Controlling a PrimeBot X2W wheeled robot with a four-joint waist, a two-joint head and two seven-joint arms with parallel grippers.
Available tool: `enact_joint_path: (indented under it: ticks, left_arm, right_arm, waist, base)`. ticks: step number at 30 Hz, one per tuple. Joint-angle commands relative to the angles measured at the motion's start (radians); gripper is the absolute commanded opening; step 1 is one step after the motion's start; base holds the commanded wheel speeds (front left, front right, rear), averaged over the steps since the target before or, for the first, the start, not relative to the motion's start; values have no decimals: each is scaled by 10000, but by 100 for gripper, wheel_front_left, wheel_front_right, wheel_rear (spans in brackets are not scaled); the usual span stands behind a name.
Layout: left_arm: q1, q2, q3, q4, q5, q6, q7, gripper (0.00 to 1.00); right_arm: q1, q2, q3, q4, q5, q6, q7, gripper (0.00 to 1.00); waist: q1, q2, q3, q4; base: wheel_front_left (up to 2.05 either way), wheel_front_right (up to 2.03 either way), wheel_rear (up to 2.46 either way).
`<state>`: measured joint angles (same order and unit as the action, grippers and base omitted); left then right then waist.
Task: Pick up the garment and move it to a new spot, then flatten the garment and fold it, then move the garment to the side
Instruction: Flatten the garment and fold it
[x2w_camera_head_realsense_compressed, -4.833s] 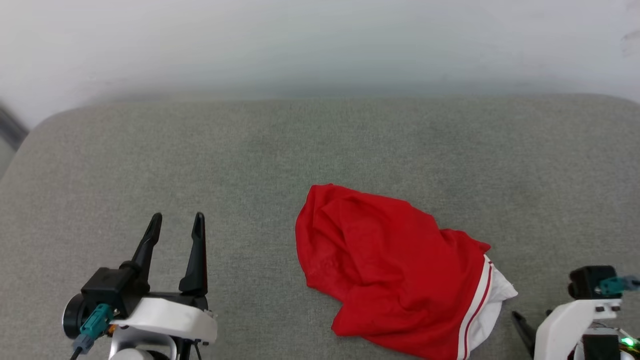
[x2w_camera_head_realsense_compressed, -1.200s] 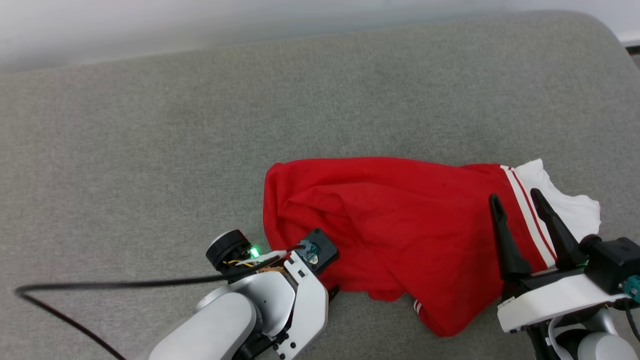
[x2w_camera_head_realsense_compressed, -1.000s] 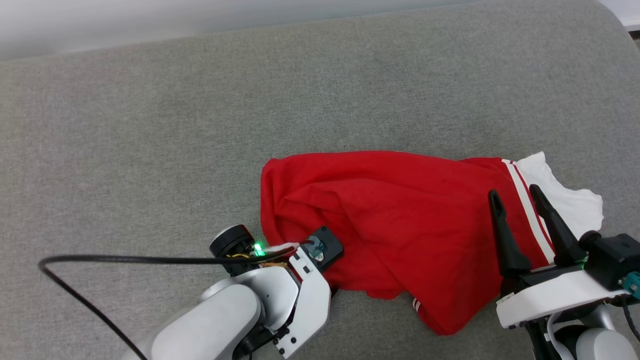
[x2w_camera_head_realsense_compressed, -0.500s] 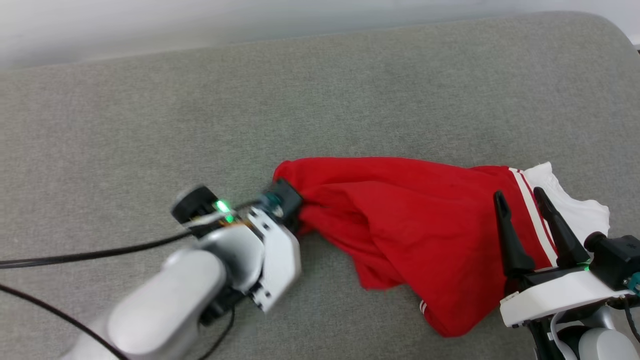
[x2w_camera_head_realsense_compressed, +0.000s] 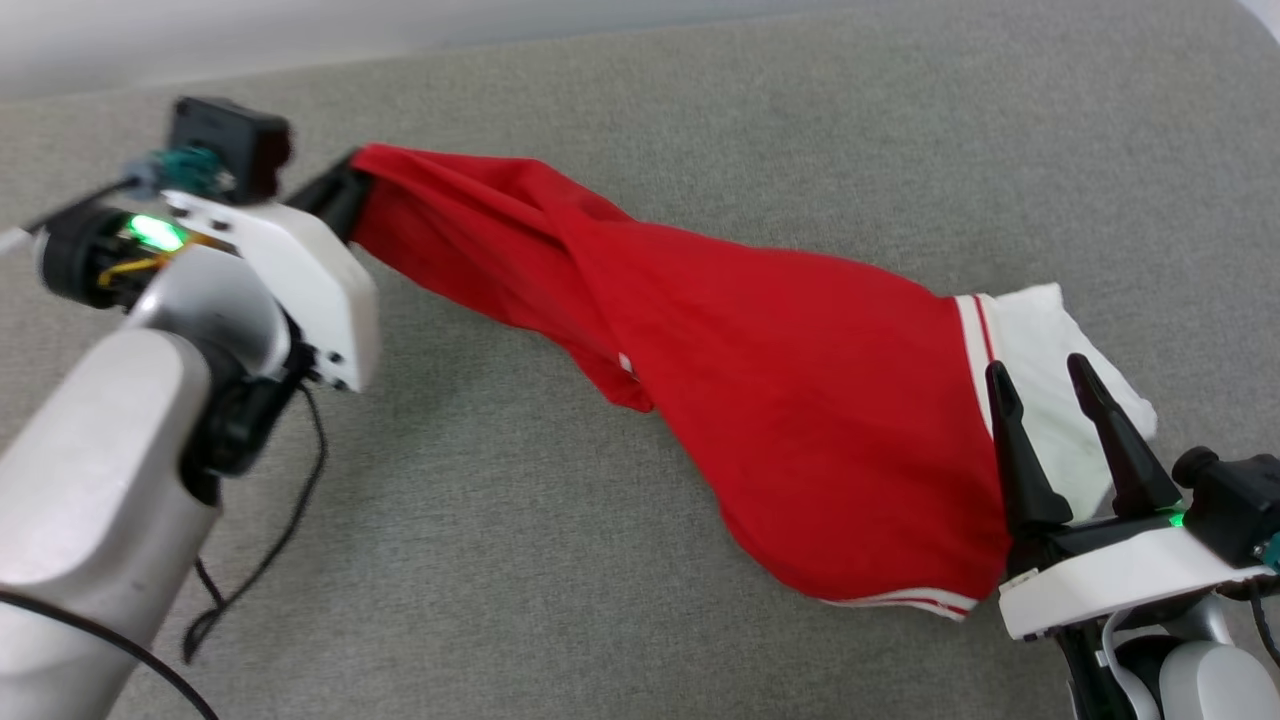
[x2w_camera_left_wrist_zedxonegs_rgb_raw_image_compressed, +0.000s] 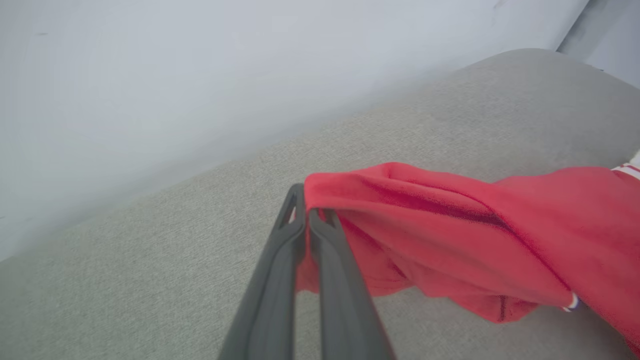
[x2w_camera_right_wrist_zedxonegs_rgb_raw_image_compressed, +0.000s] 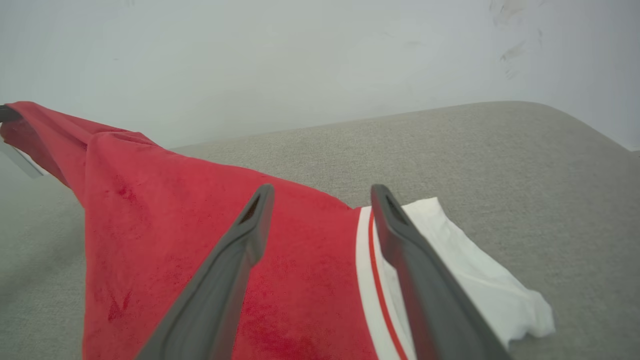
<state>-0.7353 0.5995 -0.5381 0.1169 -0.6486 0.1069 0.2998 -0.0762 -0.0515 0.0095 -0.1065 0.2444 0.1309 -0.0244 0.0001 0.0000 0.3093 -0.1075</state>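
Left gripper (x2w_camera_left_wrist_zedxonegs_rgb_raw_image_compressed: 306, 212) fingers clamped on red jersey (x2w_camera_head_realsense_compressed: 800, 380) edge, held raised; right gripper (x2w_camera_head_realsense_compressed: 1040, 368) fingers spread, empty. Lower slightly and open left gripper to lay the red end on grey cushion (x2w_camera_head_realsense_compressed: 500, 520).

hidden grip tips, cropped arms, cropped cloth

left gripper (x2w_camera_left_wrist_zedxonegs_rgb_raw_image_compressed: 306, 209) tips are clamped on a red fold of the garment (x2w_camera_head_realsense_compressed: 780, 380), and the cloth caught between them is hidden. in the head view those tips are buried in the fold. left arm (x2w_camera_head_realsense_compressed: 90, 470) is blurred soft and cut by the bottom edge. black cable (x2w_camera_head_realsense_compressed: 285, 510) runs off the bottom left. right gripper (x2w_camera_head_realsense_compressed: 1037, 368) fingers cover part of the white sleeve, wrist cropped at the corner. garment is cut by the right edge in the left wrist view and the bottom edge in the right wrist view.
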Motion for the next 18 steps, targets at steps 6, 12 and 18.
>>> enact_joint_path:
  ticks: [6, 12, 18]
  left_arm:
    - [-254, -31, 412, 1477, -513, -241, -312, 0]
    - [-125, -434, 351, 2849, -924, -852, -733, 38]
    - [287, -936, 518, 3154, -967, -1008, -2231, 100]
  right_arm:
    - [-307, 20, 88, -3, 43, -3, -140, 100]
    - [-486, 20, 107, 119, -12, -3, -265, 100]
    - [-536, 19, 133, 131, -231, -3, -233, 100]
  waist:
    - [-1, 0, 586, -291]
    - [-1, 0, 649, -320]
    - [-1, 0, 176, -97]
  base:
    - [0, 0, 0]
    - [0, 0, 0]
    - [0, 0, 0]
